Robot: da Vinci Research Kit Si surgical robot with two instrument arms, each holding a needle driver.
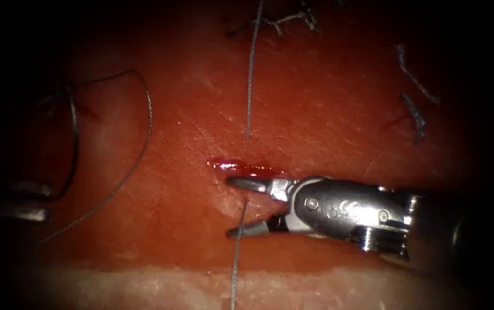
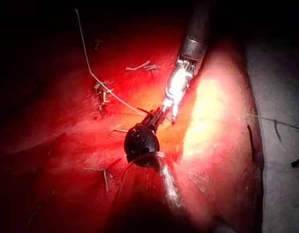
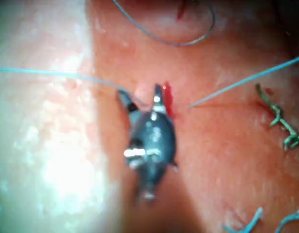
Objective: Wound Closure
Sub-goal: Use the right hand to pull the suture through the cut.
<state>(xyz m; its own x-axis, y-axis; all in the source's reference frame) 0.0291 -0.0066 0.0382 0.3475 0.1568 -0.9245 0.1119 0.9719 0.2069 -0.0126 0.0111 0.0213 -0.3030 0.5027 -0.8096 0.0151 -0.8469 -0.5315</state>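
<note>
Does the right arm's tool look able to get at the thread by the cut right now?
Probably yes: the right tool has its jaws open, with the thread running between them just below the cut, nothing in between.

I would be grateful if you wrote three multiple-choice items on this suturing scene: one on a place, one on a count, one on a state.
1. Where does the red fluid lie?
A) at the far left edge
B) just above the right claw
C) far below that claw

2. How many cut ends of thread lie at the upper right of the tissue?
A) none
B) five
C) two

3. The right claw is:
A) open, holding nothing
B) shut on a needle
C) shut on tissue

Key: 1 B, it pools beside the upper jaw; 2 C, two short pieces lie there; 3 A, its jaws stand apart, the thread passing loose.
</note>
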